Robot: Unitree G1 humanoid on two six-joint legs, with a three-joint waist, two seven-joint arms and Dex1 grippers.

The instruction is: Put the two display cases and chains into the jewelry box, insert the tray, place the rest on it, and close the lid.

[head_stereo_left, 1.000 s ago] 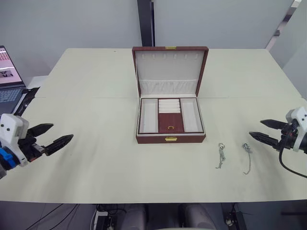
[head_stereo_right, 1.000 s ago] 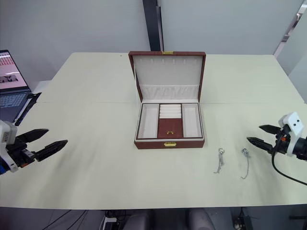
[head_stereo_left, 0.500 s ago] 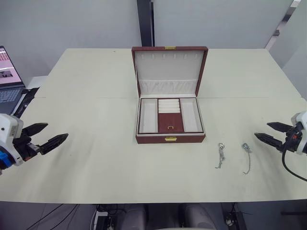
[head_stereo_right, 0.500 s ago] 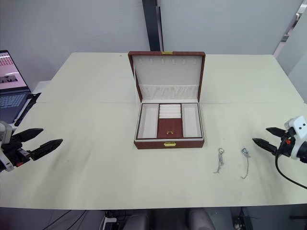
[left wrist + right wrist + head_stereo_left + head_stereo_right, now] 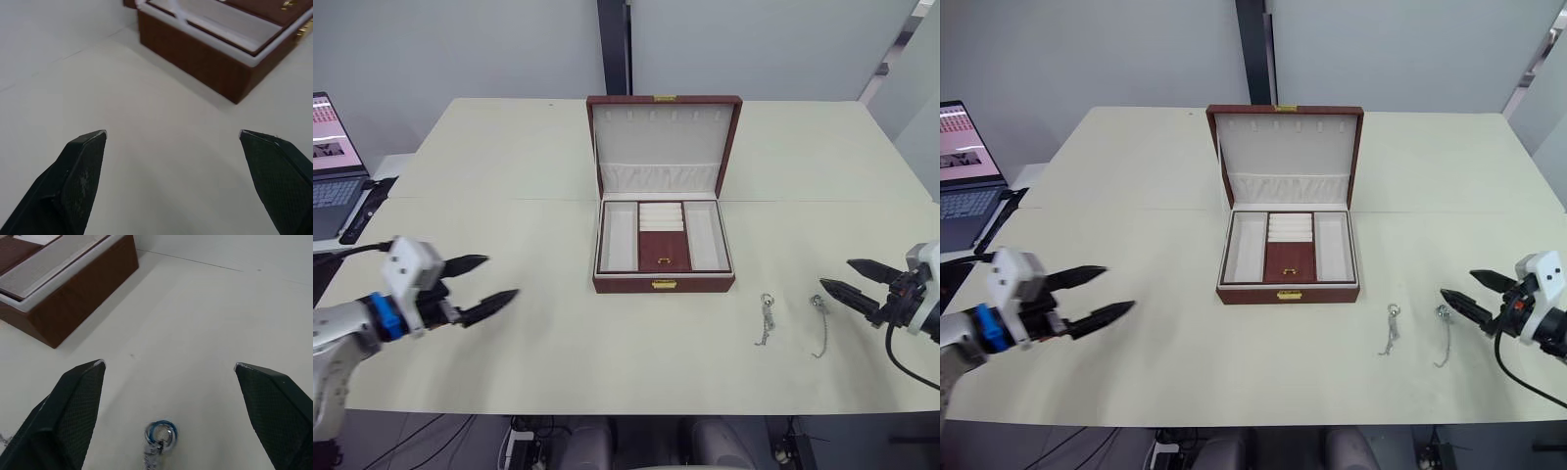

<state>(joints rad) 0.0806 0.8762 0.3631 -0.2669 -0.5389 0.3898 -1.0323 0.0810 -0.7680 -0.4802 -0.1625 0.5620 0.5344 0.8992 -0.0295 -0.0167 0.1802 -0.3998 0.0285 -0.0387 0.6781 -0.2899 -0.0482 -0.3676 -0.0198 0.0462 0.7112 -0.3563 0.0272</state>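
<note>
Left gripper [image 5: 480, 281] hovers over the near-left part of the table [image 5: 519, 176], fingers spread wide, nothing between them, tips aimed right toward the jewelry box [image 5: 664, 240]. Well apart from the box. Left wrist view has the box's brown wall and white rim beyond the two spread tips.

Right gripper [image 5: 837, 280] is near the right edge of the table, fingers also spread and empty, tips aimed left. Just beside its tips: right chain [image 5: 819, 324], ring end closest. Right wrist view puts that ring between the two fingertips but not touching either.

Left chain [image 5: 765, 317] lies on the table just left of the right chain, near the box's near-right corner, apart from it.

Box sits mid-table, lid [image 5: 664, 145] open and upright on the far side, white lining. Tray is in: white side compartments left and right, ring rolls centre-far, red flap with gold pull centre-near. Gold clasp on near wall.

Laptop [image 5: 331, 162] at far left, screen lit.
</note>
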